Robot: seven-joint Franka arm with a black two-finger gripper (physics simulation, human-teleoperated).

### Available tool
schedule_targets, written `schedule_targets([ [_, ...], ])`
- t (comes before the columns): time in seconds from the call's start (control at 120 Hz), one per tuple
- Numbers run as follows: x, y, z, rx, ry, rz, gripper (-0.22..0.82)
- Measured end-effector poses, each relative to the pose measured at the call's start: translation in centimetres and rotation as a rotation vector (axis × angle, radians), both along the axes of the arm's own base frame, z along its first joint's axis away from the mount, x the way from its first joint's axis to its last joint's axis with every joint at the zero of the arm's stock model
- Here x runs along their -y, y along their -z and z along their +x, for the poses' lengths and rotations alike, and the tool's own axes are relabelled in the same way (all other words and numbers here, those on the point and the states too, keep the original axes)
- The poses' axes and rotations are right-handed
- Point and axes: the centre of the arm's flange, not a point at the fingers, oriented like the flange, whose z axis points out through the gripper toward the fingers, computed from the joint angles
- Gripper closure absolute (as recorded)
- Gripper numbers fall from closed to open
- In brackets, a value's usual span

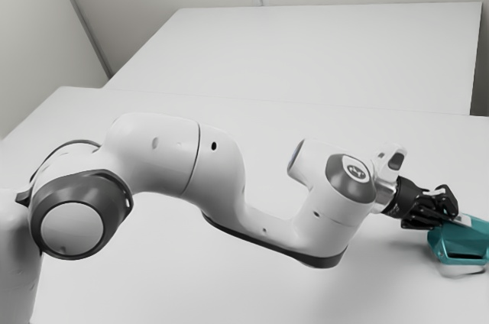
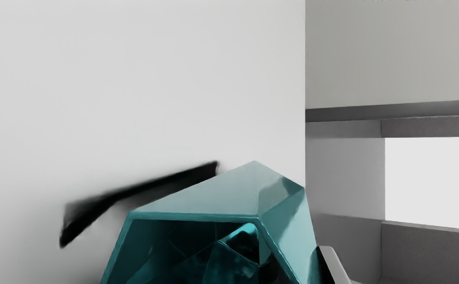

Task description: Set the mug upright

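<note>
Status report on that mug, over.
Gripper at mug. Mug tipped, open end toward gripper, not upright. Table edge visible past mug; no obstacle spotted.

A: Exterior camera position?
B: At the side of the arm (image 1: 221, 179), above the tabletop (image 1: 229, 286), angled down; wide coverage.
A: Wrist camera?
B: Mounted at the arm's end, close to the mug (image 1: 457, 246); faces across it and past the tabletop's edge.
A: Shared coverage?
B: Mug and part of the tabletop.

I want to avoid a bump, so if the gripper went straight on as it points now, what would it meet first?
Most likely the teal mug, right in front of the gripper; depth is unclear, so they may already be touching.
</note>
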Motion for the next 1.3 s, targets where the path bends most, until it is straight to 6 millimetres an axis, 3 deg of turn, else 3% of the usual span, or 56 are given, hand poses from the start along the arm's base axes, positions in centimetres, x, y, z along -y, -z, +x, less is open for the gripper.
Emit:
schedule_targets([
  [0.158,-0.7,-2.7,0.6,0.054,-0.005,-0.006,0.76],
  [0.258,-2.8,-4.6,0.6,0.088,-0.017,0.019,0.77],
  [0.492,-9.5,-7.4,2.7,0.221,0.023,0.150,0.77],
  [0.808,-19.9,-14.2,6.3,0.347,0.266,0.517,0.78],
  [1.033,-26.3,-15.6,5.6,0.183,0.333,0.831,0.78],
  [1.3,-33.9,-14.3,5.5,-0.012,0.253,1.021,0.78],
])
